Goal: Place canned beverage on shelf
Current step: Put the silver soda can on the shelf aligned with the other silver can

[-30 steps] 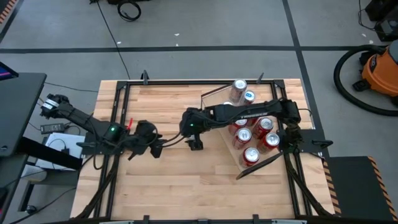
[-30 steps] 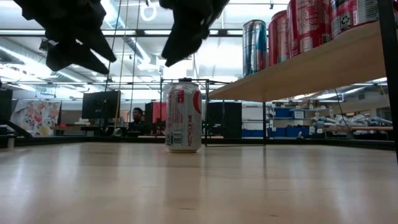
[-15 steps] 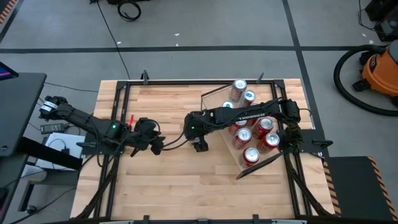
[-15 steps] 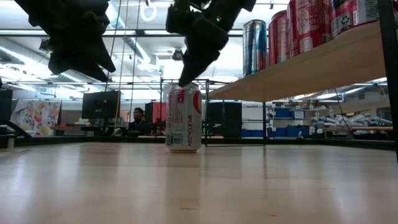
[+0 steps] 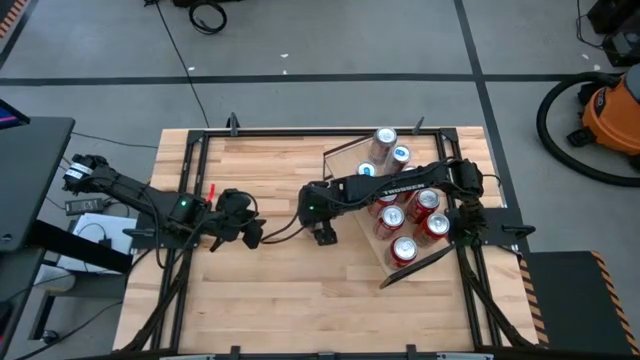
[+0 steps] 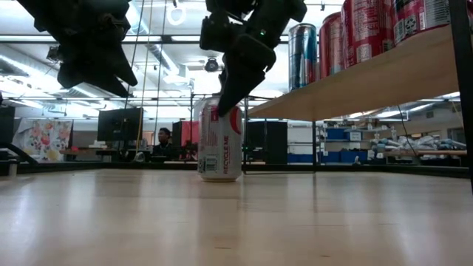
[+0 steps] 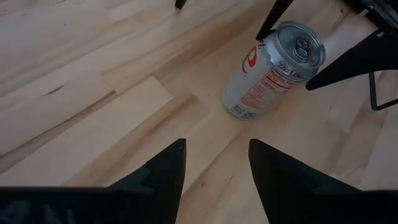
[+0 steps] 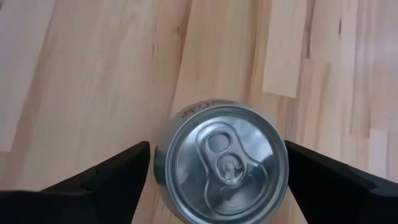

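Two arms reach over the butcher-block table [image 5: 270, 300] in the high view; the right gripper [image 5: 324, 236] sits near the table's middle, directly over the loose can, which it hides from above; the left gripper [image 5: 250, 236] waits well apart toward the left edge; the shelf [image 5: 352, 158] stands on the right part of the table with several shelved cans [image 5: 410, 225] on it, partly covered by the right arm, so their count cannot be told.

From the low view, the can [image 6: 219, 140] stands upright on the tabletop, its top edge masked by the right gripper [image 6: 230, 97], whose dark fingers [image 6: 228, 96] come down around its upper part; whether they touch the metal cannot be told here; the left gripper [image 6: 100, 70] hangs above the table, its upper part cut off by the frame; the shelf's plank [image 6: 369, 83] runs in from the right, with shelved cans [image 6: 355, 33] cut off at the top; a person [image 6: 162, 140] sits far behind.

Seen from the left wrist, that arm's own fingers [image 7: 163, 177] stand apart with nothing between them; the can [image 7: 273, 71] is beyond, flanked by two dark fingers of the other arm.

Seen from the right wrist, the can's lid [image 8: 224, 163] fills the space between the two fingers [image 8: 115, 171], which are spread either side of it with a narrow gap showing; its base is out of frame.
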